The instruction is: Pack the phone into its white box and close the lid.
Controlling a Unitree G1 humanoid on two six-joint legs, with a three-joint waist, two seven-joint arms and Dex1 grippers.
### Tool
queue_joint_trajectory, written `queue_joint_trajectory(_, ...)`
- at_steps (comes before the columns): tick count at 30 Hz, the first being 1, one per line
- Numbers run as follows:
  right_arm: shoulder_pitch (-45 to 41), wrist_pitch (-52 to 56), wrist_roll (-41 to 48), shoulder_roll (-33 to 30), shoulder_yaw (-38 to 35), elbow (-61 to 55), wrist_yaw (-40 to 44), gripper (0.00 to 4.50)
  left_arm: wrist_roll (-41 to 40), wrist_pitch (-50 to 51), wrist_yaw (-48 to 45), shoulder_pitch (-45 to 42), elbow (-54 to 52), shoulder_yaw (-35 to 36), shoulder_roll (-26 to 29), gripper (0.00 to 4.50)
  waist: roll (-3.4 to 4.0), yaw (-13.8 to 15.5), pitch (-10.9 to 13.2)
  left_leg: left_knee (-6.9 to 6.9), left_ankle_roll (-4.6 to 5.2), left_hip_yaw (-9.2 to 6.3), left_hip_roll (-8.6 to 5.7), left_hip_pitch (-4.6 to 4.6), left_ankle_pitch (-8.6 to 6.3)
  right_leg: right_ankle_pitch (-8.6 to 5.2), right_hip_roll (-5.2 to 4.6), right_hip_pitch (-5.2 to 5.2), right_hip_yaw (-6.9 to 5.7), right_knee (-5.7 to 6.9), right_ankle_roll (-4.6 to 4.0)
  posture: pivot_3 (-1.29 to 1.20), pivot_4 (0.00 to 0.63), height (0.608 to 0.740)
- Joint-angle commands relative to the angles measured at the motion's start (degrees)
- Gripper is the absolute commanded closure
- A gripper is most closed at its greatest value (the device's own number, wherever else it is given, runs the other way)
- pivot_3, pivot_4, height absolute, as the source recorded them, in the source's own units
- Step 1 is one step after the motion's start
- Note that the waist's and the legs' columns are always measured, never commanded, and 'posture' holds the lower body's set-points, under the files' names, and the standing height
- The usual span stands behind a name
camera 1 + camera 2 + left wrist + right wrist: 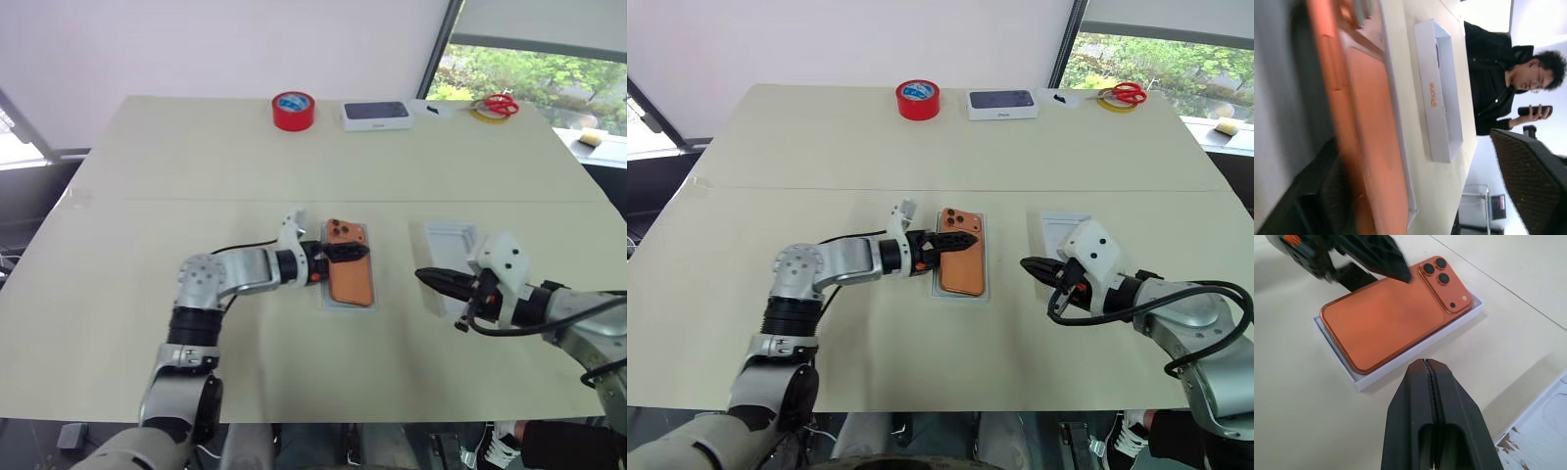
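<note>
The orange phone (351,276) lies back up in the shallow white box (326,300) at mid-table, its camera lenses (1442,279) toward the far end. My left gripper (358,253) reaches in from the left over the phone's lens end. Its fingers (1383,257) are open, one above the phone's back and one by its left edge. The white lid (449,245) lies hollow side up to the right of the box. My right gripper (1425,367) is shut and empty, hovering just in front of the lid and pointing at the box.
A red tape roll (294,111), a dark-topped white box (376,115) and red scissors (500,104) on a yellow roll line the far edge. A yellow sponge (589,139) lies on the sill at far right. A person in black (1498,73) and a chair (1533,181) are beyond the table.
</note>
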Motion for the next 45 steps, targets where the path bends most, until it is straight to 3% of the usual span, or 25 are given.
queue_joint_trajectory(1,-2.34,-1.62,-3.7,-1.29,4.06,1.1,-2.35,4.5,-0.64,2.2,-3.6,-1.02,-5.43,2.11,5.38,0.27,0.0,0.15,0.01,0.0,0.0,0.0,0.0,0.0,0.0,0.0,0.0,0.0,0.0,0.0,0.0,0.0,0.15,0.73)
queue_joint_trajectory(5,-6.03,-0.86,-9.08,-1.01,11.07,5.01,-6.04,4.5,11.58,0.97,-11.39,-0.77,-10.15,-2.88,14.18,0.27,0.01,0.42,0.02,0.05,0.0,0.02,-0.06,-0.03,0.0,0.0,-0.06,0.0,-0.03,-0.02,0.0,0.0,0.15,0.73)
queue_joint_trajectory(7,-8.28,0.73,-10.29,0.09,13.7,6.38,-7.73,4.5,20.06,-2.59,-16.52,-0.06,-13.16,-8.07,18.06,0.78,0.04,0.39,0.03,0.05,-0.01,0.04,-0.08,-0.05,0.0,0.0,-0.07,-0.03,-0.02,-0.02,0.0,0.0,0.15,0.73)
queue_joint_trajectory(11,-13.12,4.22,-13.86,1.96,20.73,8.79,-10.78,4.5,33.29,-9.0,-26.0,0.98,-17.95,-18.58,21.97,2.57,0.05,0.33,0.04,-0.01,-0.15,0.08,-0.09,-0.08,0.08,0.0,-0.1,-0.11,-0.01,-0.02,0.0,0.0,0.15,0.73)
queue_joint_trajectory(15,-16.9,6.71,-16.51,4.44,26.41,9.9,-12.56,4.5,42.48,-12.22,-31.49,0.17,-18.77,-26.46,21.13,4.47,0.08,0.34,0.05,-0.02,-0.24,0.1,-0.07,-0.21,0.13,0.0,-0.09,-0.24,0.0,-0.02,-0.01,0.0,0.15,0.73)
queue_joint_trajectory(20,-20.18,8.93,-19.01,7.14,30.56,10.83,-14.23,4.5,48.03,-12.6,-35.64,-1.21,-17.09,-29.81,16.62,4.47,0.09,0.33,0.04,0.1,-0.23,0.1,-0.06,-0.37,0.14,0.01,-0.1,-0.31,-0.01,0.0,0.0,0.0,0.15,0.73)
queue_joint_trajectory(27,-19.4,10.39,-18.83,5.86,29.19,8.23,-12.41,4.5,50.06,-10.77,-41.79,-4.35,-14.89,-29.83,9.11,4.47,0.09,0.66,0.04,0.18,-0.21,0.09,-0.06,-0.37,0.13,0.01,-0.09,-0.28,-0.02,0.05,0.01,0.0,0.15,0.73)
queue_joint_trajectory(32,-13.94,11.63,-17.67,0.95,24.6,4.13,-10.54,4.5,51.83,-10.69,-46.27,-8.32,-10.54,-31.69,1.64,4.47,0.1,2.09,0.04,0.24,-0.17,0.12,-0.12,-0.56,0.11,0.02,-0.13,-0.4,-0.03,0.04,0.04,0.0,0.15,0.73)
queue_joint_trajectory(38,-3.43,13.04,-16.82,-3.94,16.52,-0.86,-9.25,4.5,55.59,-11.48,-48.21,-10.75,-2.98,-33.57,-7.18,4.47,0.12,1.82,0.03,0.28,-0.2,0.2,-0.13,-0.73,0.14,0.03,-0.13,-0.55,-0.1,0.04,0.06,0.0,0.15,0.73)
queue_joint_trajectory(45,6.56,14.45,-16.37,-5.48,8.21,-5.4,-8.89,4.5,59.1,-12.28,-49.19,-11.69,2.18,-32.88,-13.44,4.47,0.16,1.9,0.01,0.33,-0.14,-0.01,-0.13,-0.71,0.11,0.03,-0.13,-0.46,-0.15,0.05,0.06,0.0,0.15,0.73)
